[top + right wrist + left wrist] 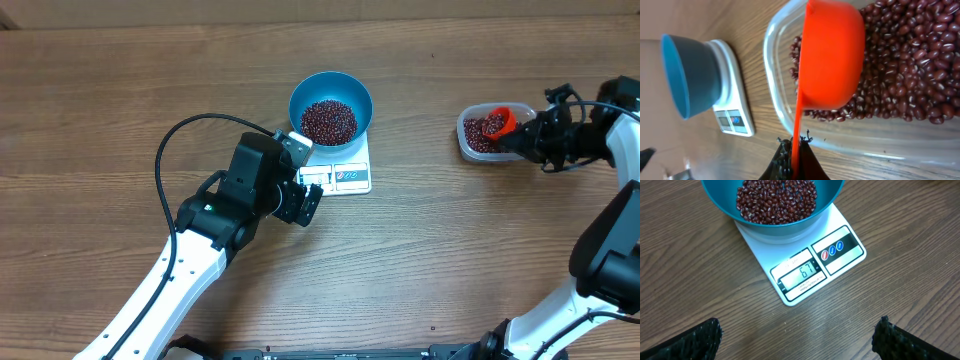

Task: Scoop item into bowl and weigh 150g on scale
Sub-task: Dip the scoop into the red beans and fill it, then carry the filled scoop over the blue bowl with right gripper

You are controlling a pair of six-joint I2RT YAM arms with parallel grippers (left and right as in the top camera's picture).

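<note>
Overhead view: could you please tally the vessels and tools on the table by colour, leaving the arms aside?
Blue: 1, bowl
White: 1, scale
Clear: 1, container
Orange-red: 1, scoop
Total: 4

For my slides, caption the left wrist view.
Blue bowl of beans on the white scale, display reading 67, left pincer open.

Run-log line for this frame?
left arm: jaws open, near scale | right arm: jaws shut on scoop in bean container | bowl: on scale, holds beans | display: 67 | target: not reached
</note>
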